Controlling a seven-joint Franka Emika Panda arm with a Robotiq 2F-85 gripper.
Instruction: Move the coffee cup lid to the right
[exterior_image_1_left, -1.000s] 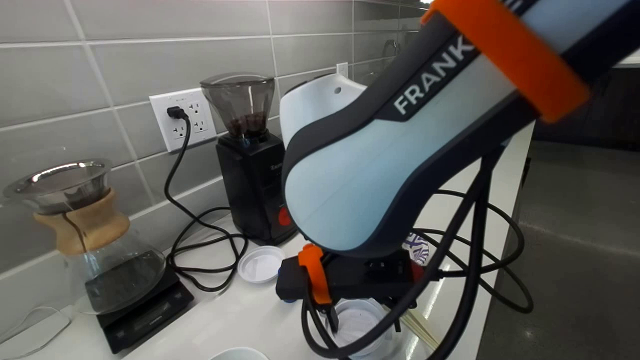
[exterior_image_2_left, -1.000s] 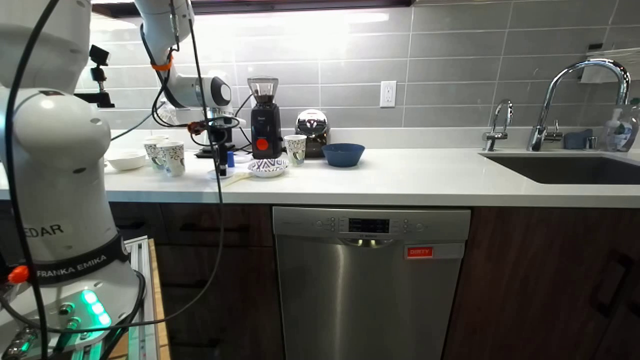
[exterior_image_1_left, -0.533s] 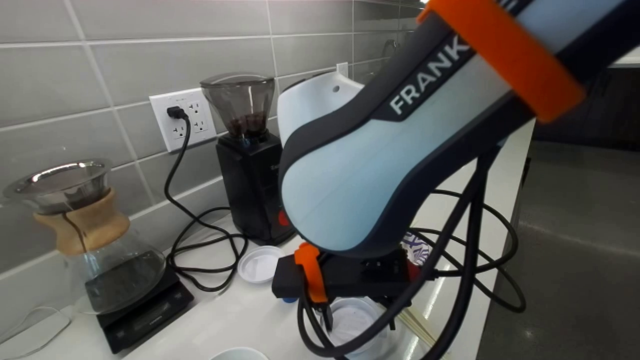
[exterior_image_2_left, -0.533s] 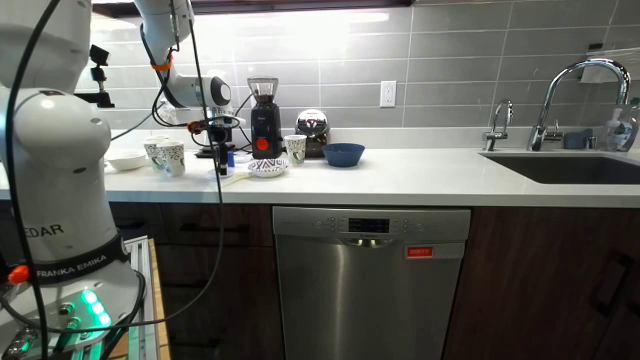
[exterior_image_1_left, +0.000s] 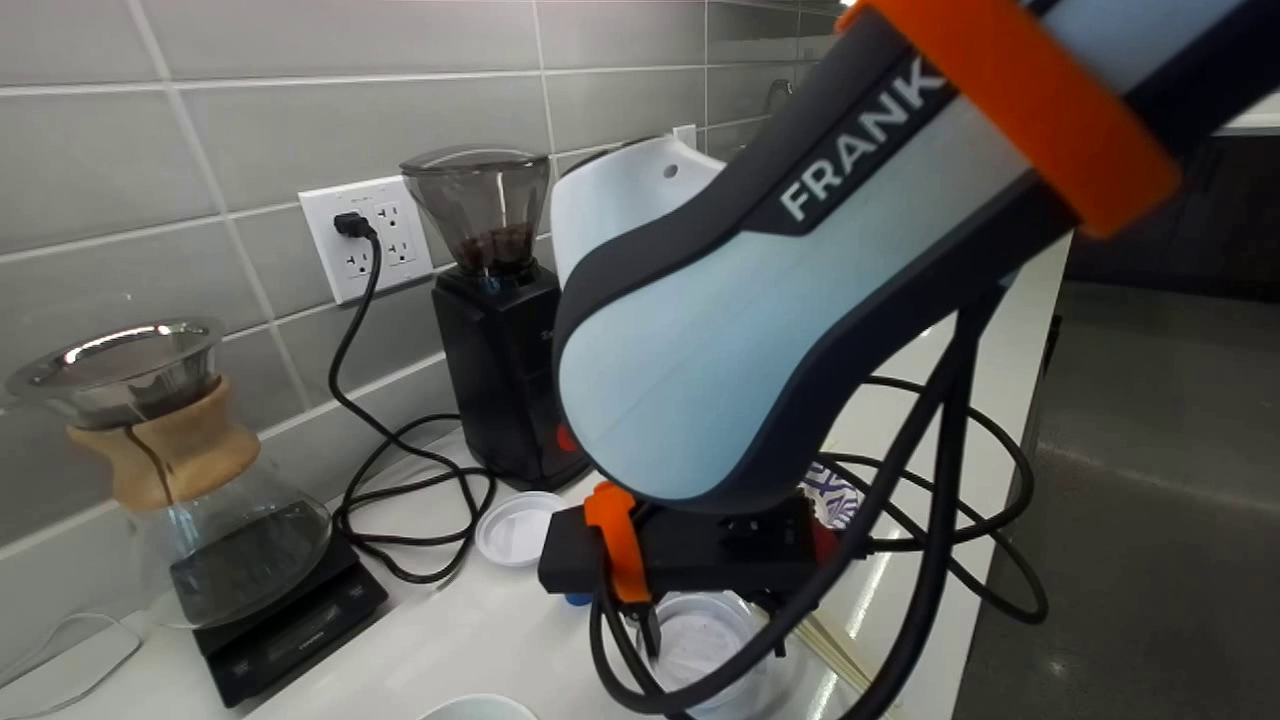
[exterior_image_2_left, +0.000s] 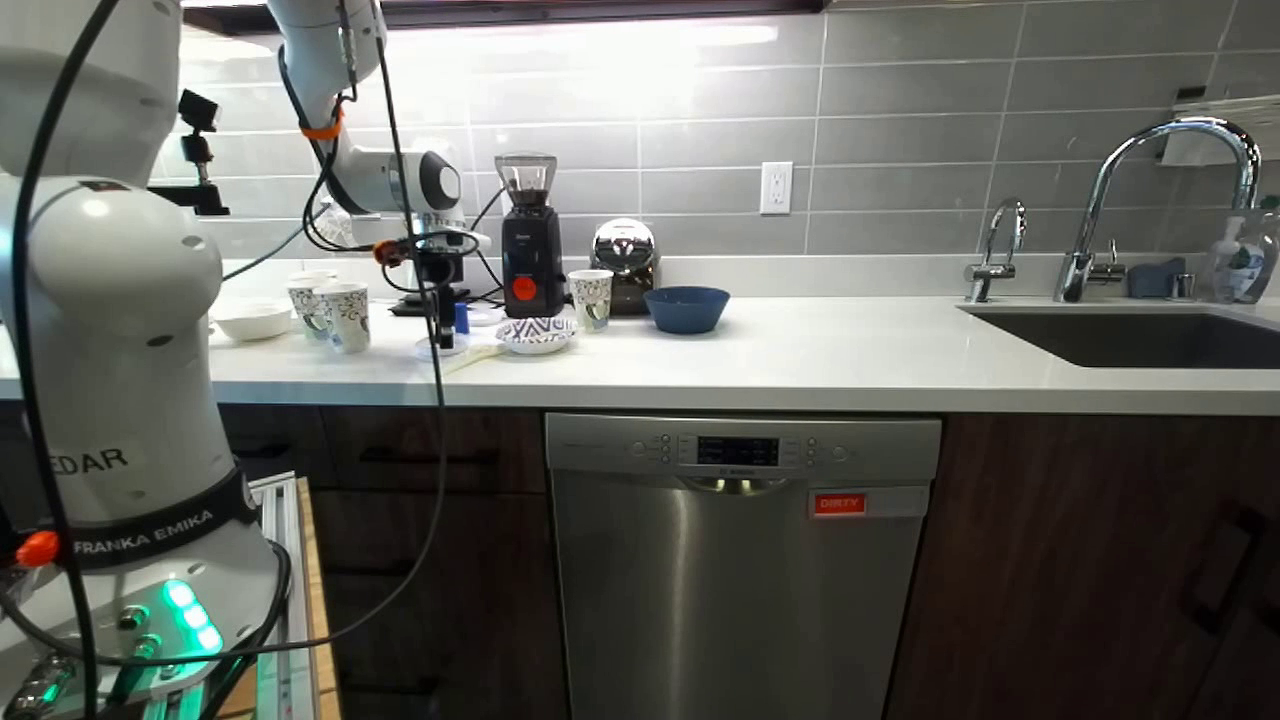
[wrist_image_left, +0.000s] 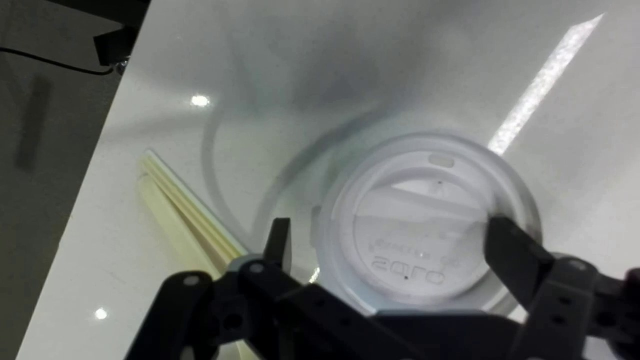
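The coffee cup lid (wrist_image_left: 422, 230) is round and whitish, with bumpy letters and a small slot. It lies flat on the counter (wrist_image_left: 595, 165), and the tool (wrist_image_left: 390, 222) hides part of its rim.

In both exterior views, the wall (exterior_image_2_left: 890, 160) is covered with large gray tiles, with pale lines between them. A white counter (exterior_image_2_left: 830, 347) runs along this wall. In an exterior view, a steel dishwasher (exterior_image_2_left: 745, 570) stands under the counter, between dark drawers (exterior_image_2_left: 440, 560) and a dark wooden cabinet (exterior_image_2_left: 1060, 560); its red label (exterior_image_2_left: 839, 504) says DIRTY. At the right, a dark sink (exterior_image_2_left: 1140, 345) is set into the counter, and behind it are a tall tap (exterior_image_2_left: 1074, 275) and a smaller tap (exterior_image_2_left: 988, 272). Strong white light (exterior_image_2_left: 590, 50) falls on the upper tiles. The floor (exterior_image_1_left: 1120, 500) is gray.
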